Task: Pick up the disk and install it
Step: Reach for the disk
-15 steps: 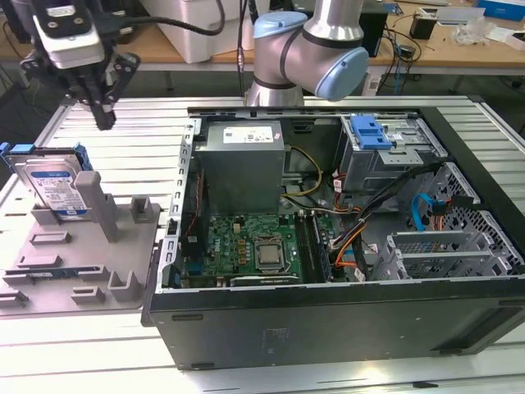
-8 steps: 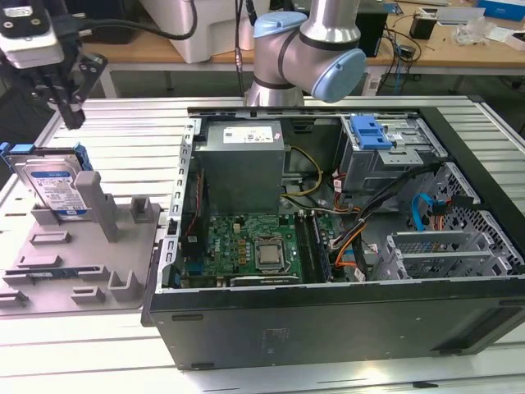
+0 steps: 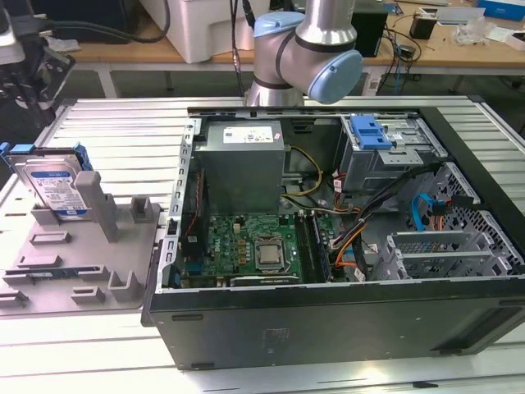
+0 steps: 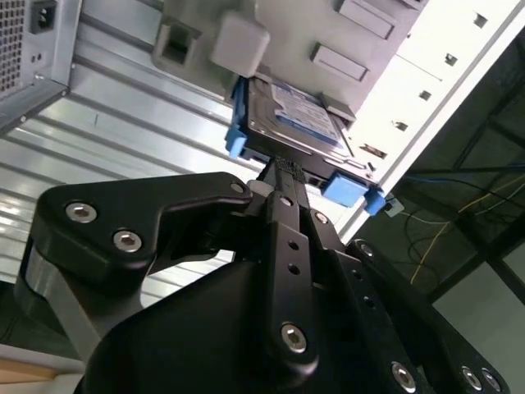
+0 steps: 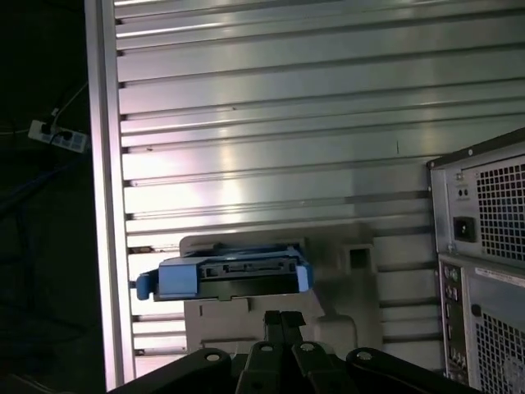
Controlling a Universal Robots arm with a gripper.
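Logging exterior view: disk (image 3: 56, 185) stands on edge, leaning back, in the grey holder (image 3: 82, 263) on the slatted desk (image 3: 123, 131), at the exterior view's left of the open computer case (image 3: 328, 246). Arm (image 3: 308, 49) rises behind the case.

Second wrist view: tool (image 4: 284, 168) has its fingers pressed together with nothing between them. Disk (image 4: 299, 123) sits just beyond the tips, label face showing, blue carrier bracket (image 4: 236, 144) around it, seated on the holder (image 4: 361, 25). Cannot tell whether the tips touch the disk.

First wrist view: tool (image 5: 282, 316) closed and empty. Disk (image 5: 225, 275) is straight ahead of the tips and apart from them, connector edge turned toward the tool, bracket ends at both sides. Holder (image 5: 336, 246) lies under and behind the disk. Case rear (image 5: 484, 246) stands off to one side of the tool.
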